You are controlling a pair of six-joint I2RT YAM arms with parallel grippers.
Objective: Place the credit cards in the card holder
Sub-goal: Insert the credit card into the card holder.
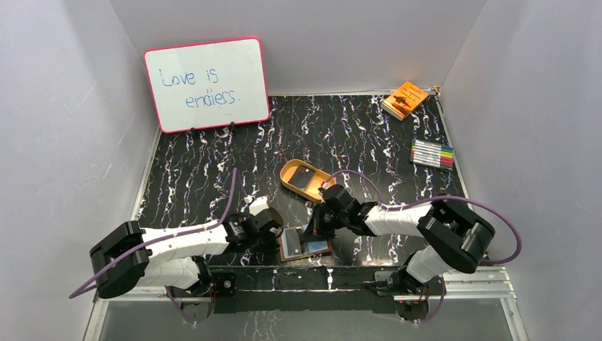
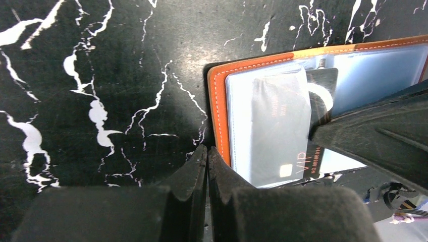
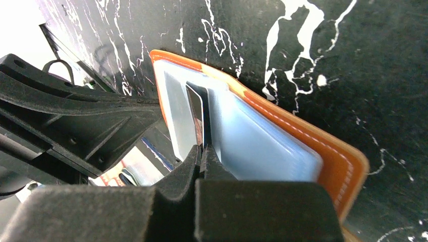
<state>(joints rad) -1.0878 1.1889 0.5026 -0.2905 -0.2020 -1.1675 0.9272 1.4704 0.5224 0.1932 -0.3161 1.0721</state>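
Plainly, the black card (image 2: 310, 159) reads VIP; whiteboard (image 1: 206, 84) says "Love is endless."

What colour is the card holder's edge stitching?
White, on the card holder; clearest in left wrist view.

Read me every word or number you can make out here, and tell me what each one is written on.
"Love is endless." - blue handwriting on the whiteboard; the last word is scrawled.
"VIP" - on the black card sitting in the card holder.
Line beside "VIP", starting "NO": digits too small to read surely.
Orange booklet: cover print too small.
Marker pack: nothing legible.
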